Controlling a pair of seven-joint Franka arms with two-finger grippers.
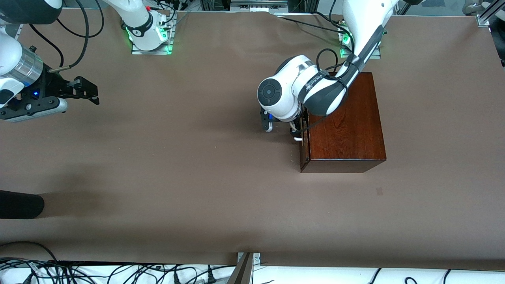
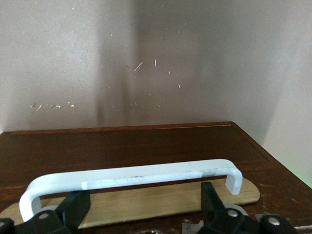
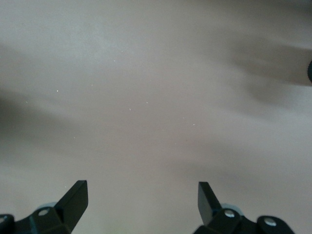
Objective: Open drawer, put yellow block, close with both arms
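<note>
The dark wooden drawer box (image 1: 347, 122) sits shut, no yellow block in sight (inside or never placed, can't tell). Left hand (image 2: 141, 209) spreads wide at its white bar handle (image 2: 131, 176). Right hand (image 1: 85, 91), wide too, waits over bare brown counter (image 1: 177, 177).

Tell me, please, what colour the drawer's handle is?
White: the handle shows best in the left wrist view, mounted on a pale wooden plate.
</note>
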